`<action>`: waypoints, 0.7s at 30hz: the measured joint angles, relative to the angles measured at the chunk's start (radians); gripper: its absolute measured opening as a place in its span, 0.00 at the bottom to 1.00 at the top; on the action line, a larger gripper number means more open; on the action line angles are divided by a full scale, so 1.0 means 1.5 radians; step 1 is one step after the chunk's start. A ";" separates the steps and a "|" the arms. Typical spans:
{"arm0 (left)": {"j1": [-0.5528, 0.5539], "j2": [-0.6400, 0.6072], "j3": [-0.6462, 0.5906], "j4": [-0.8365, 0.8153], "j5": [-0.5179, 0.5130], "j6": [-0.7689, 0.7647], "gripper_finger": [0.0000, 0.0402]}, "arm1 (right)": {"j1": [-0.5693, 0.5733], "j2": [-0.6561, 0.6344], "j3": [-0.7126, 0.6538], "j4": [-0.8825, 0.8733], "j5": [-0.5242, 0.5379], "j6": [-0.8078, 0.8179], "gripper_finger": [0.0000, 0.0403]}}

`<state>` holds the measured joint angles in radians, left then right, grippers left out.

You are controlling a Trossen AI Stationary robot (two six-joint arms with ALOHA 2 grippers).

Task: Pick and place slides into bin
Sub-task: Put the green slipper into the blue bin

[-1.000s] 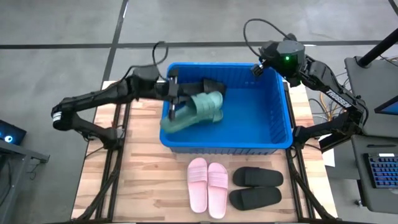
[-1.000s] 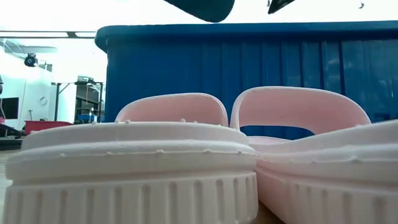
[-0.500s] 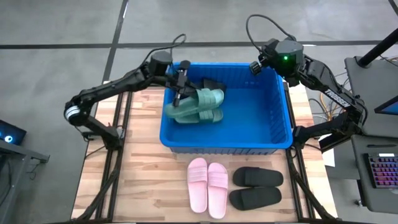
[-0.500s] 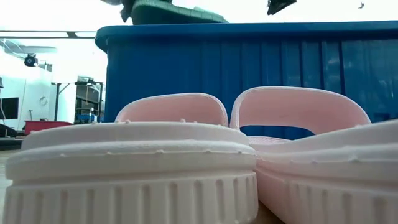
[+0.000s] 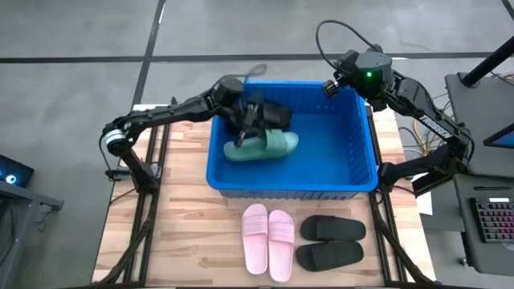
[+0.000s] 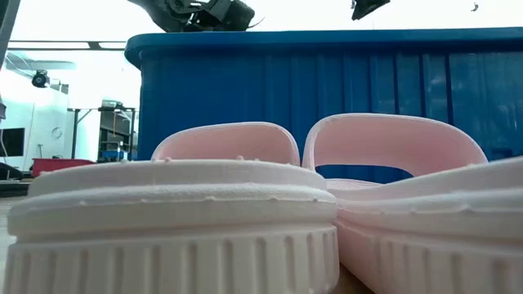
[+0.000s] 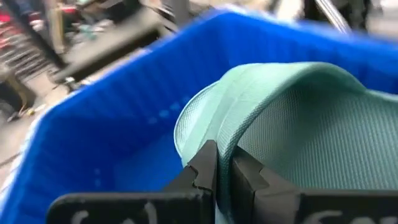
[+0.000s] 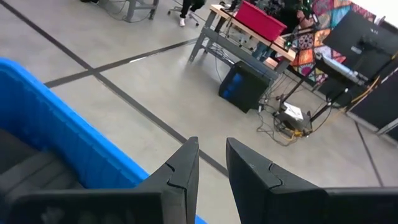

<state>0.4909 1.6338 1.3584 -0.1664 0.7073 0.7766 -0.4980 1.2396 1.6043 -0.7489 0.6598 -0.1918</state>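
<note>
Left gripper (image 5: 250,120) is reaching over the far-left part of the blue bin (image 5: 365,178), fingers (image 7: 208,165) pinched tight on the edge of a green slide (image 5: 269,145); the left wrist view is showing the light-green strap edge clamped between the two dark tips, blue wall behind it. The green slide is hanging tilted inside the bin, toe end pointing toward the middle; whether it is touching the floor of the bin, cannot tell. A dark slide (image 5: 273,115) is lying in the bin's far-left corner, partly under the gripper. Right gripper (image 5: 329,86) is hovering at the bin's far-right corner, just at the rim, jaws slightly apart and holding nothing; the right wrist view is looking past its fingers (image 8: 183,171) to the grey floor and the blue rim. On the wooden table (image 5: 189,233), in front of the bin: pink pair (image 5: 268,240) side by side, touching, and black pair (image 5: 331,242) just to their right. No readable brand marks or writing on slides or bin. The low view is filling with the pink pair close up, the bin wall behind.
</note>
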 joint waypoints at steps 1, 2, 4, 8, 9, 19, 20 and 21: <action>-0.008 0.001 -0.002 -0.025 -0.007 0.049 0.00 | 0.000 0.000 0.000 0.000 0.000 -0.009 0.18; -0.017 0.001 -0.002 -0.056 -0.018 0.106 0.00 | 0.000 0.000 0.000 0.000 0.000 -0.018 0.18; -0.038 0.001 -0.002 -0.099 -0.072 0.182 0.00 | 0.000 0.000 0.000 0.000 0.000 -0.034 0.18; -0.061 0.001 -0.004 -0.116 -0.127 0.210 0.00 | 0.000 0.000 0.000 0.000 0.000 -0.051 0.18; -0.066 0.001 -0.004 -0.114 -0.130 0.211 0.00 | 0.000 0.000 0.000 0.000 0.000 -0.052 0.18; -0.117 0.039 -0.039 -0.108 -0.195 0.296 0.00 | 0.000 0.000 0.000 0.000 0.000 -0.049 0.18; -0.122 0.045 -0.039 -0.104 -0.198 0.297 0.00 | -0.001 0.000 0.000 0.000 -0.001 -0.049 0.18; -0.126 0.051 -0.039 -0.101 -0.203 0.299 0.00 | -0.002 0.000 0.000 0.000 -0.001 -0.050 0.18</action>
<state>0.3023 1.7108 1.3006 -0.3175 0.4033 1.2245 -0.5011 1.2396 1.6043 -0.7490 0.6587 -0.2662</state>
